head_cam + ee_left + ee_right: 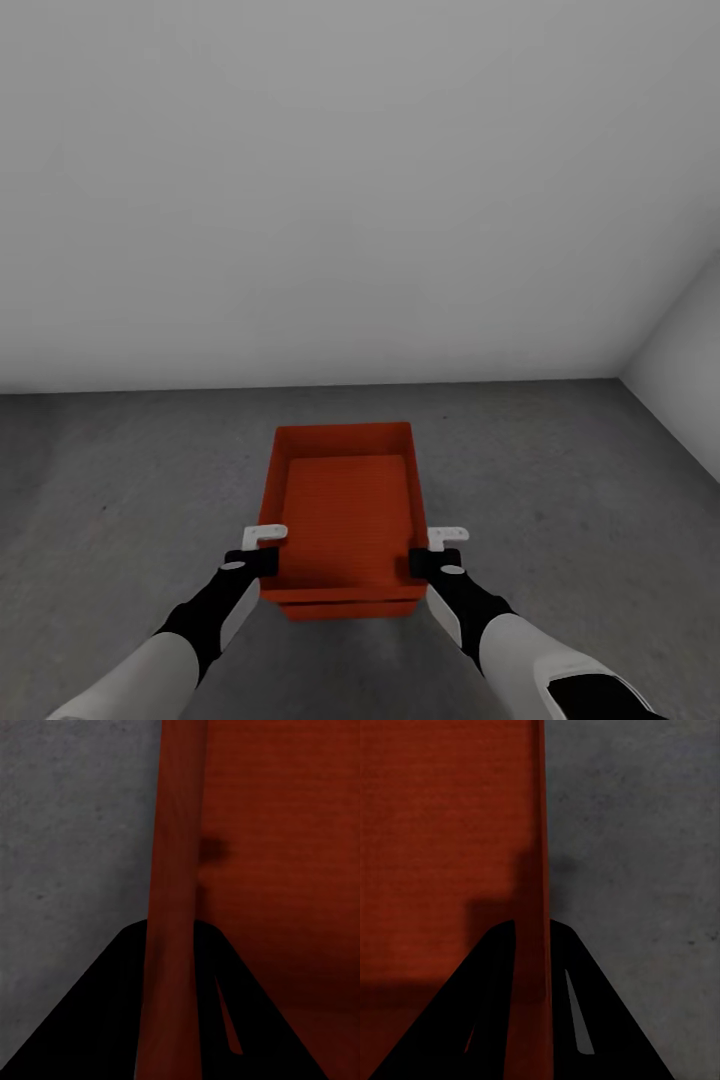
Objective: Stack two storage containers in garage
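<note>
One orange-red storage container [347,510] is in front of me over the dark-grey concrete floor [120,480], open side up and empty. My left gripper [262,560] is shut on its left wall near the closer corner, and my right gripper [425,560] is shut on its right wall. In the left wrist view the left gripper [171,926] has the thin orange wall [176,832] between its dark fingers. In the right wrist view the right gripper [532,924] straddles the other wall [540,810] the same way. A narrower orange strip [350,608] shows under the near rim; whether it belongs to a second container I cannot tell.
A plain white wall [350,200] stands just beyond the container, and a second white wall [690,360] meets it in a corner at the right. Bare concrete stretches to both sides of the bin.
</note>
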Controlling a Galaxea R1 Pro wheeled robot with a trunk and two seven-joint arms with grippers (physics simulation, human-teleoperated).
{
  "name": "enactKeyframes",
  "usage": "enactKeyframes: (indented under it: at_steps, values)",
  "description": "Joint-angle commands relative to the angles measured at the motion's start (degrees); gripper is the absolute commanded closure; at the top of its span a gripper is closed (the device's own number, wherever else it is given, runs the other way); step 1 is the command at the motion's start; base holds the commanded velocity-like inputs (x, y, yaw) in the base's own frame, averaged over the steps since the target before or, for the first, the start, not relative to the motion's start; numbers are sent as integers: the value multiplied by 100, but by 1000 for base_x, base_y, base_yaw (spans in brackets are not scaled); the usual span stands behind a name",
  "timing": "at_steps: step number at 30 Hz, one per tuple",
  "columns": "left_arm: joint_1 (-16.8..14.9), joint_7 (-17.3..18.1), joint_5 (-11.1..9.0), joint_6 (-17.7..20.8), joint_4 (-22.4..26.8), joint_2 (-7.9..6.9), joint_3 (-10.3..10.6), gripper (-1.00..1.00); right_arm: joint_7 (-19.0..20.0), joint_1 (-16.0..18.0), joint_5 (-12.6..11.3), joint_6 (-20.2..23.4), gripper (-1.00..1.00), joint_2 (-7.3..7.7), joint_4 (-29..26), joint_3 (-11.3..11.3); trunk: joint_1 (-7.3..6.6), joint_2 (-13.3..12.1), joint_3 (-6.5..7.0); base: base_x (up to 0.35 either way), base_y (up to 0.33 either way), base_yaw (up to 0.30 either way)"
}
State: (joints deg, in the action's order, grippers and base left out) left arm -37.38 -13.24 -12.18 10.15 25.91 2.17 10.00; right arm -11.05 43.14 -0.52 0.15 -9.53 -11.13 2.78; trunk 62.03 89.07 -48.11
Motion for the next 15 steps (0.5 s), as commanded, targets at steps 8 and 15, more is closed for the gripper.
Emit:
enactKeyframes:
  at_steps: [8, 15]
  values:
    - [2, -548, -31, 36, 2, 2, -411, 100, -249, 9, 79, -480, 100, 344, -21, -299, -1, 2, -4, 0, 0, 0]
    - [2, -548, -30, 31, 1, 2, -411, 100, -249, 8, 78, -481, 100, 346, -21, -297, 87, 162, -76, 0, 0, 0]
